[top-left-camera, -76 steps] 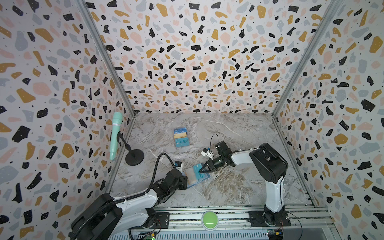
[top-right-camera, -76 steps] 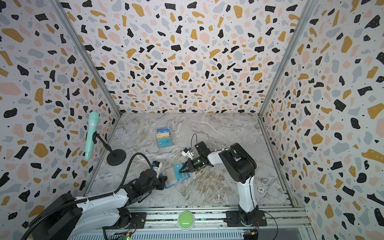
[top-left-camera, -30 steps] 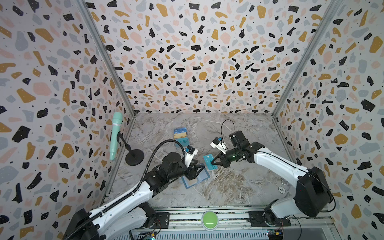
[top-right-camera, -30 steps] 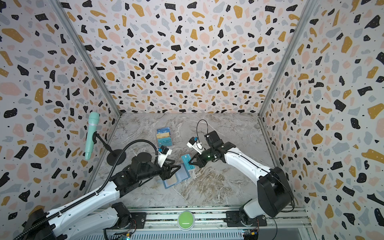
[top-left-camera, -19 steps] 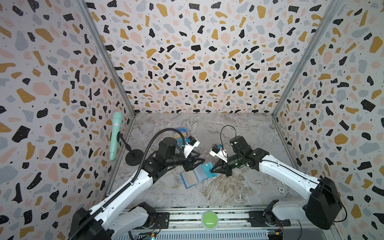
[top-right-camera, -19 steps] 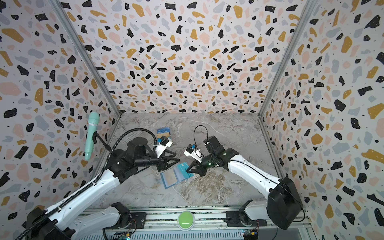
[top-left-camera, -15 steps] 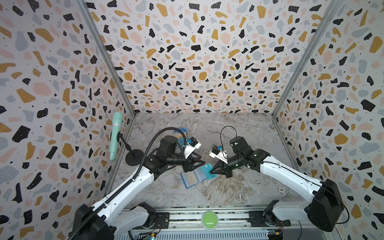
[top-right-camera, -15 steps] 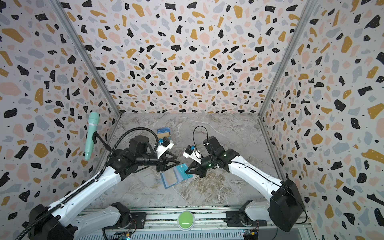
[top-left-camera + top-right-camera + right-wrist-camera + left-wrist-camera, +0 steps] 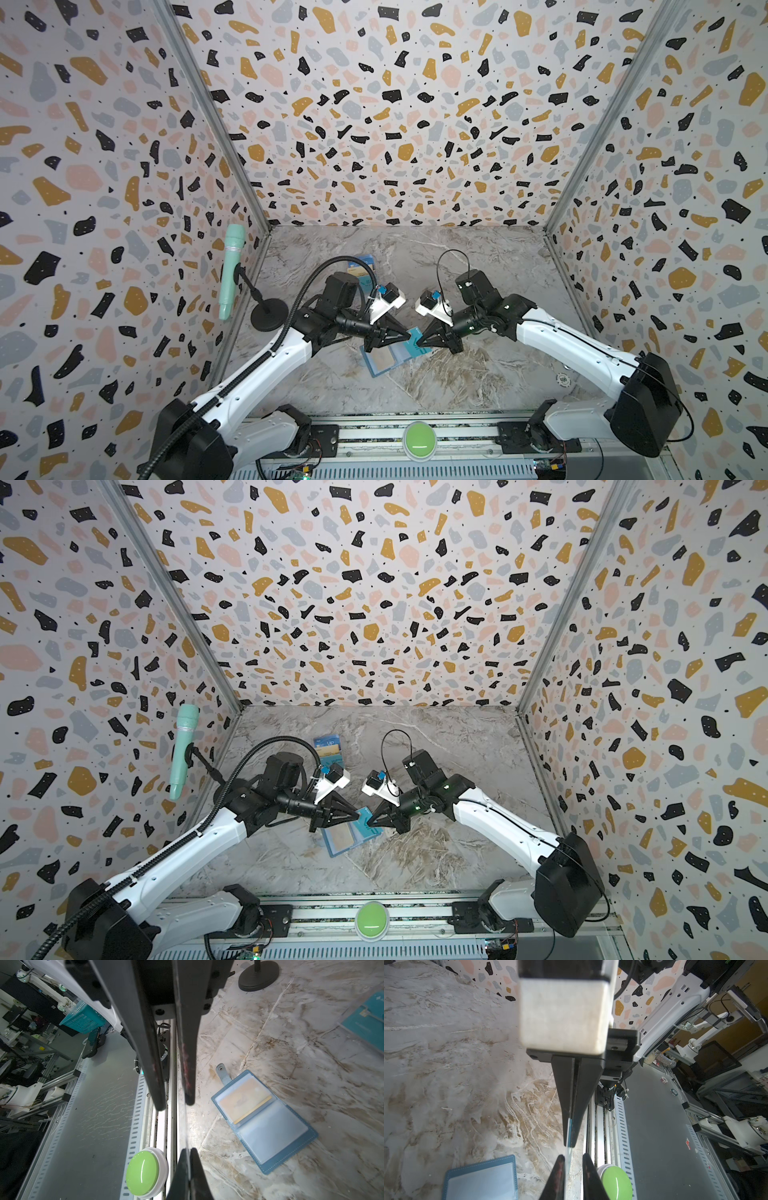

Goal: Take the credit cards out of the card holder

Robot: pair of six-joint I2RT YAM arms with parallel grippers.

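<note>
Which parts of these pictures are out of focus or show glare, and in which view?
Left wrist view: the white block close to the lens is blurred, and the teal card shows only as a thin edge. Right wrist view: the near dark fingers are soft, and the green button carries a bright streak. Both top views: sharp, with the walls leaning from wide-angle distortion.
</note>
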